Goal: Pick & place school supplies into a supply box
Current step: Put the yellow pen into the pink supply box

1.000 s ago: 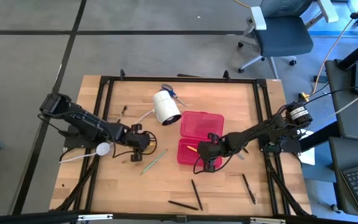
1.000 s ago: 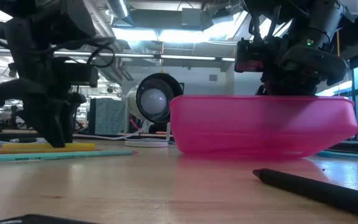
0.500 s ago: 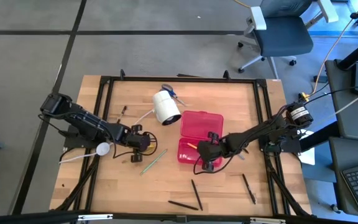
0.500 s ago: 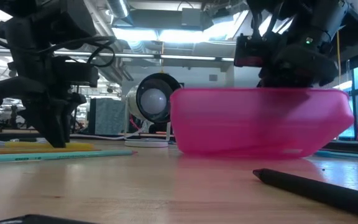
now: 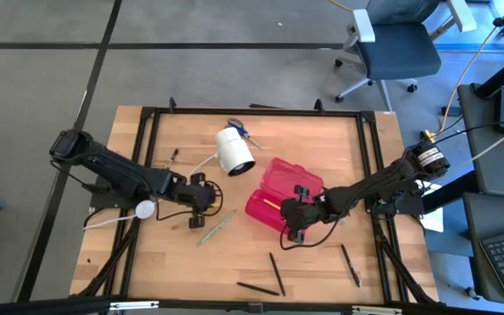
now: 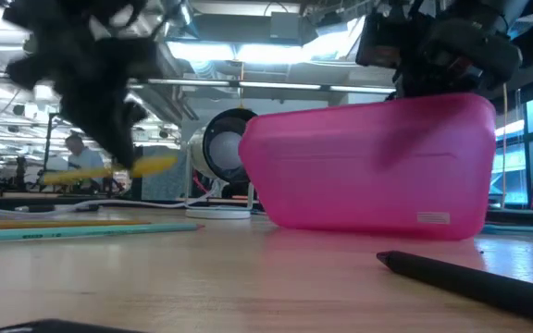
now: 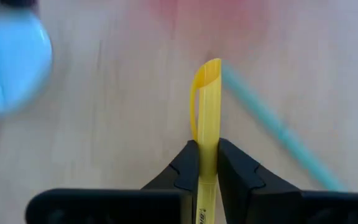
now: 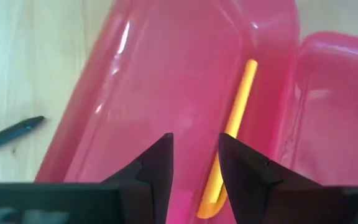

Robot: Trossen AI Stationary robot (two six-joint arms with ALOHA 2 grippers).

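My left gripper (image 5: pixel 198 198) (image 7: pixel 207 148) is left of the table's middle, raised and shut on a yellow pen (image 6: pixel 109 169) (image 7: pixel 207 106). The supply box (image 5: pixel 280 188) (image 6: pixel 368 166), a translucent pink case, lies open and askew, with its tray (image 8: pixel 166 81) beside its lid (image 8: pixel 334 112). A yellow pencil (image 8: pixel 240 99) lies in the tray. My right gripper (image 5: pixel 297 220) (image 8: pixel 194 146) is over the tray's right end with a gap between its fingers. A teal pencil (image 5: pixel 216 226) (image 6: pixel 81 231) and black pens (image 5: pixel 276 274) lie flat on the table. My left gripper pinches the yellow pen's shaft (image 7: pixel 207 155) between its two fingers. The pen lies across the fingers and sticks out on both sides of them. It is lifted clear of the table and lies roughly level in the low view. My right gripper reaches into the tray's right end from above; whether its fingers (image 8: pixel 160 155) touch a wall I cannot tell, since the gripper hides the place.
A white cylinder (image 5: pixel 233 150) (image 6: pixel 225 148) with a white cable lies just left of the box and farther back, with blue scissors (image 5: pixel 241 131) behind it. More black pens (image 5: pixel 350 265) (image 6: pixel 470 277) lie near the table's near edge. Another yellow pencil (image 6: pixel 26 223) stays on the table. Bare wood lies between the teal pencil and the black pens.
My left gripper has risen from the table and lifted the yellow pen clear. The supply box has turned clockwise seen from above, so the tray now lies toward the near left and the lid toward the far right. Its pink side stands taller in the low view. My right gripper shifted slightly.
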